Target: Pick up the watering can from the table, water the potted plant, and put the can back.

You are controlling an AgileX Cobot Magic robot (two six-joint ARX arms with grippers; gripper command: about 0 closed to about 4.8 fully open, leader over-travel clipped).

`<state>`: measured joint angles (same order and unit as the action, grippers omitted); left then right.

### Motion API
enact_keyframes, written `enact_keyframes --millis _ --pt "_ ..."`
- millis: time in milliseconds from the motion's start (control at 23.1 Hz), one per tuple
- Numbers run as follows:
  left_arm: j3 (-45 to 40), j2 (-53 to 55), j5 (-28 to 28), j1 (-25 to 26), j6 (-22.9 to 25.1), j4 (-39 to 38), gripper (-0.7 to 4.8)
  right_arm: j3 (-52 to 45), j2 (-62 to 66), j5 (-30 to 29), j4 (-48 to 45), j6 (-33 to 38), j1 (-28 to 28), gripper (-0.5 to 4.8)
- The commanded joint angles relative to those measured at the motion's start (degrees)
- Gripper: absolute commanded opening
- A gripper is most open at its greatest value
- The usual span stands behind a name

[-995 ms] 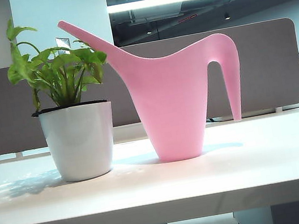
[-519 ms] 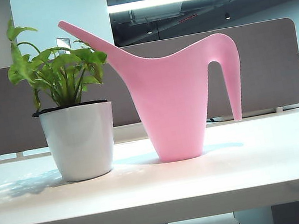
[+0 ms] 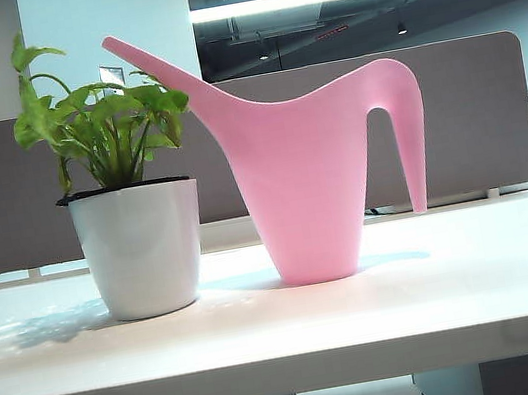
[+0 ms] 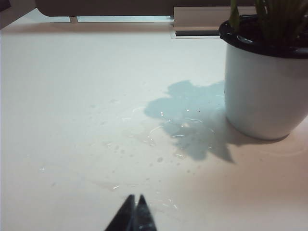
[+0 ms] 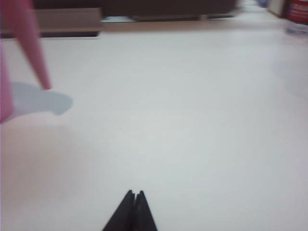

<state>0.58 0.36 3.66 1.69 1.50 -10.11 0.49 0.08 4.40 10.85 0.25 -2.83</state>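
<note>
White table (image 3: 364,312) in an office, grey divider panel (image 3: 473,112) behind. The watering can (image 3: 305,170) is stood upright mid-table, spout slanted over the potted plant (image 3: 129,210) just beside it. Small water droplets (image 4: 159,139) are seen near the pot. Left gripper (image 4: 134,204) is closed, empty, low over the table near the pot. Right gripper (image 5: 134,199) is closed, empty, well apart from the can's handle.
</note>
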Motion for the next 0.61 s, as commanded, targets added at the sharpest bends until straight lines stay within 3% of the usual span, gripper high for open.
enact_keyframes --millis 43,606 --pt "-0.1 0.0 0.1 0.0 0.0 -0.1 0.03 -0.3 -0.1 -1.9 -0.2 -7.6 0.1 -0.05" --pt "-0.1 0.0 0.2 0.0 0.0 -0.1 0.03 -0.3 -0.1 -1.8 -0.2 -7.6 0.1 -0.05"
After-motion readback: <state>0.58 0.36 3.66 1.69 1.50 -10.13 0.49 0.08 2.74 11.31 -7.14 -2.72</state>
